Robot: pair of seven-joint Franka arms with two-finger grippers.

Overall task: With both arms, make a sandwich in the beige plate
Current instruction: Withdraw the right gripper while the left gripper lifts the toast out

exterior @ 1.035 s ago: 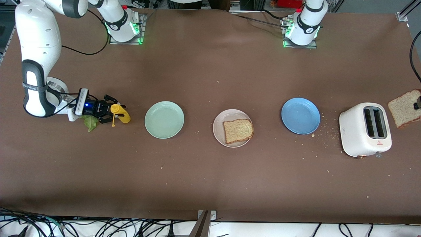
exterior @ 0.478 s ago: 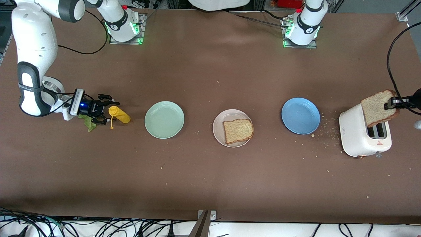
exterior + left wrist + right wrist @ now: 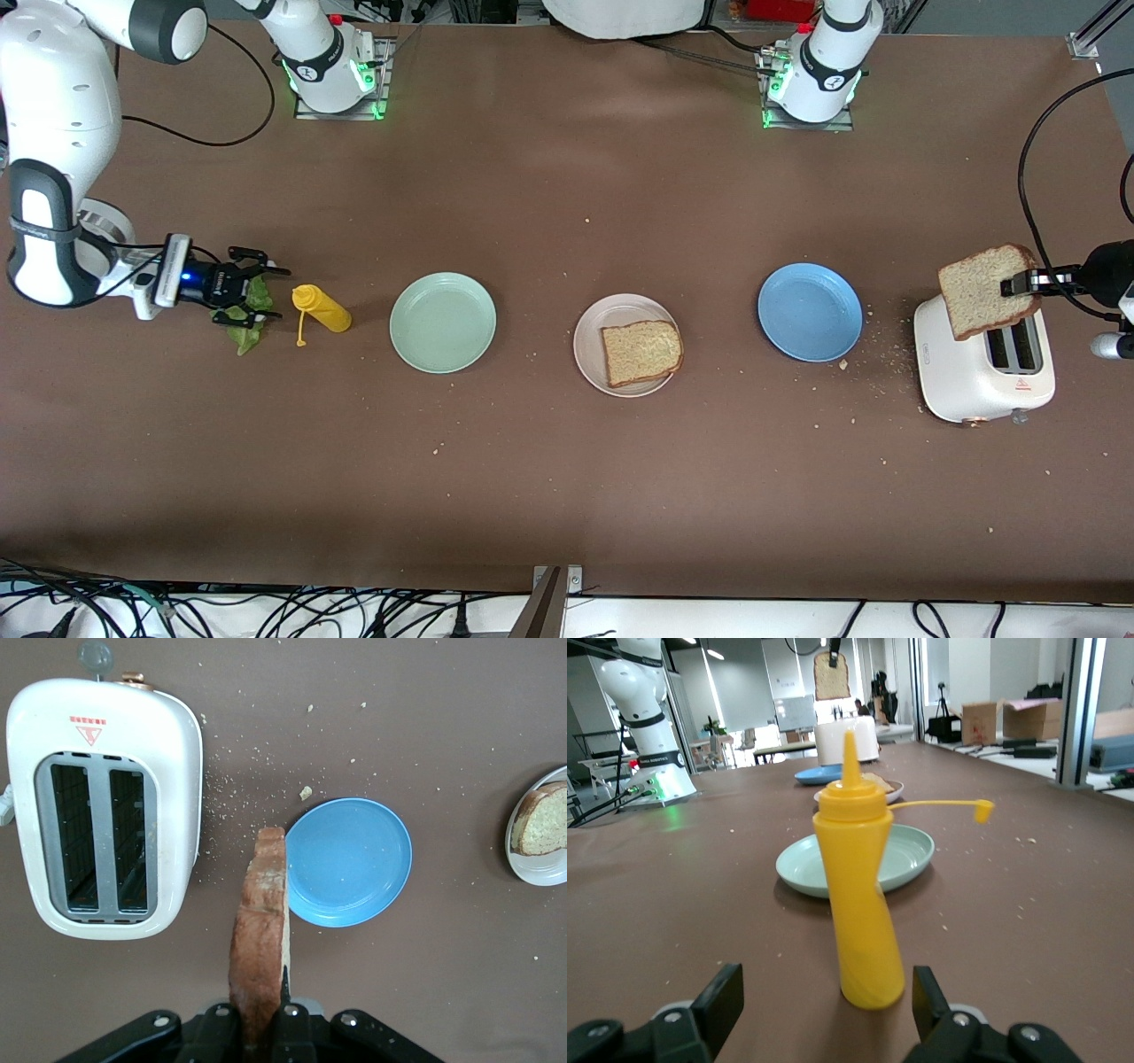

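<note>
The beige plate (image 3: 589, 350) sits between the mint-green plate (image 3: 443, 322) and the blue plate (image 3: 810, 311), with one bread slice (image 3: 641, 352) lying on it as the base. The left gripper (image 3: 1019, 285) is clamped on a second slice (image 3: 985, 289), held on edge above the toaster (image 3: 983, 363), probably the top layer. The right gripper (image 3: 250, 288) stands wide and empty over the lettuce (image 3: 243, 332), just beside the yellow bottle (image 3: 322, 308).

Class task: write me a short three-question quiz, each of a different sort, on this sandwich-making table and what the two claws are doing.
1. True or false: the left claw is shut on a bread slice over the toaster.
2. What lies on the beige plate? A) lettuce B) one bread slice C) nothing
3. Fill in: the open right claw is over the ___, beside the yellow bottle.

Key: 1 true; 2 B; 3 lettuce.
</note>
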